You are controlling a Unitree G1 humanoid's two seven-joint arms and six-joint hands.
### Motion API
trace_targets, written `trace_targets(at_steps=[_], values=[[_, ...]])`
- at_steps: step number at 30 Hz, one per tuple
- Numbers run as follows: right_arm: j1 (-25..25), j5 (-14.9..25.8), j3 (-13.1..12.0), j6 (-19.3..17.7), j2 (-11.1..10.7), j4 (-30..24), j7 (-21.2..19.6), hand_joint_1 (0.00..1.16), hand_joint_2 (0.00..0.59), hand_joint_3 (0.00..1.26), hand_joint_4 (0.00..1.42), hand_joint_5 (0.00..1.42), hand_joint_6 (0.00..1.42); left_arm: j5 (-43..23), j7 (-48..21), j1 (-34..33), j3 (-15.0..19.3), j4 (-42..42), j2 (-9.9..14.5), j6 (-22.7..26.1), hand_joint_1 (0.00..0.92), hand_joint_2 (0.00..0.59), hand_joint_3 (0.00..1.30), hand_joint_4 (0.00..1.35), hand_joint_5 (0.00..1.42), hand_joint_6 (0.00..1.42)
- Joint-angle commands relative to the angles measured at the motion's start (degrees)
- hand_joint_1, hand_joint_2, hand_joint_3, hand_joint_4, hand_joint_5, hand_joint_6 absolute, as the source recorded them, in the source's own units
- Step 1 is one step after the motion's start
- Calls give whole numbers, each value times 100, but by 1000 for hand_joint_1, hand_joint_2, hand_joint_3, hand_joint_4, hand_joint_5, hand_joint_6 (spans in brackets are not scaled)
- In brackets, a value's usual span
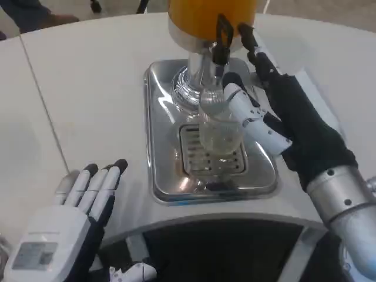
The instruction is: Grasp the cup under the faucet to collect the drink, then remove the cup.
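the right robot hand (pixel 267 111) is open near the clear cup (pixel 220 132), which stands on the drip tray (pixel 164 176) under the black faucet (pixel 222 38) of the orange drink dispenser (pixel 194 14). so the grasp, filling and removal remain. the cup appears nearly empty. the left robot hand (pixel 76 211) is held above the desk (pixel 88 100), fingers spread, holding nothing. its back carries a grey label, unreadable.

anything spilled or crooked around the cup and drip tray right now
Nothing stands out. The clear cup stands upright on the drip tray grate under the faucet, with the right hand open near it. No puddle shows on the tray or the table. The left hand is held open above the table.
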Motion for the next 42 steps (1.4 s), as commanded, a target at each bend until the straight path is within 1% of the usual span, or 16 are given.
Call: trace_targets(at_steps=[1,5,8,11,12,17,20,24,26,30,32,34,36,38,40,42], values=[[-272,87,94,-129,-50,166,-299,321,586,6,0,0,35,69,-25,130,104,-64,-35,8,0,127,0,0,0,1],[-561,240,116,-35,-35,403,-400,321,586,6,0,0,34,29,2,235,175,-68,-64,-7,0,131,0,0,0,4],[-899,328,146,12,-73,520,-385,320,586,6,0,0,33,19,12,285,228,-84,-89,-28,0,133,0,0,0,5],[-1178,453,186,69,-189,631,-209,320,586,6,0,0,33,15,25,310,259,-76,-103,-47,0,134,0,0,0,6],[-1285,571,192,86,-272,718,-72,320,586,6,0,0,35,12,28,311,266,-69,-110,-52,0,135,0,0,0,6],[-1352,672,338,220,-442,749,64,319,586,9,0,0,55,-155,69,287,328,43,-155,-114,0,136,0,0,5,31],[-1244,783,372,376,-454,663,68,319,586,12,0,0,57,-168,80,262,357,79,-176,-138,0,137,0,0,14,45],[-1226,788,550,556,-663,480,271,304,586,26,0,0,60,-179,60,199,360,133,-237,-150,0,137,0,0,20,47],[-1351,810,602,734,-831,466,463,290,583,37,0,0,62,-180,48,170,351,150,-264,-157,0,137,0,0,21,48],[-1580,981,684,929,-1163,551,865,201,572,35,0,0,63,-201,18,74,334,206,-319,-153,0,131,0,0,24,50],[-1679,847,850,964,-1356,517,975,195,572,39,0,0,63,-202,6,47,326,217,-340,-138,0,129,0,0,24,50],[-1842,814,1008,996,-1538,512,1163,187,571,51,0,1,63,-214,-18,35,317,213,-370,-111,0,127,0,0,22,51],[-1989,677,1239,1039,-1727,466,1322,183,571,54,0,2,63,-226,-81,26,299,200,-391,-54,0,126,0,0,1,41],[-1947,327,1440,1016,-1833,290,1204,181,571,58,0,2,63,-226,-155,3,277,192,-417,13,0,126,0,0,0,37],[-2061,100,1640,1084,-1952,215,1341,179,571,60,0,2,63,-224,-220,-32,260,194,-447,65,0,117,0,0,0,24],[-2269,-90,1824,1142,-2080,208,1592,158,579,67,0,3,63,-216,-244,-62,250,195,-473,98,0,115,0,0,0,19]])
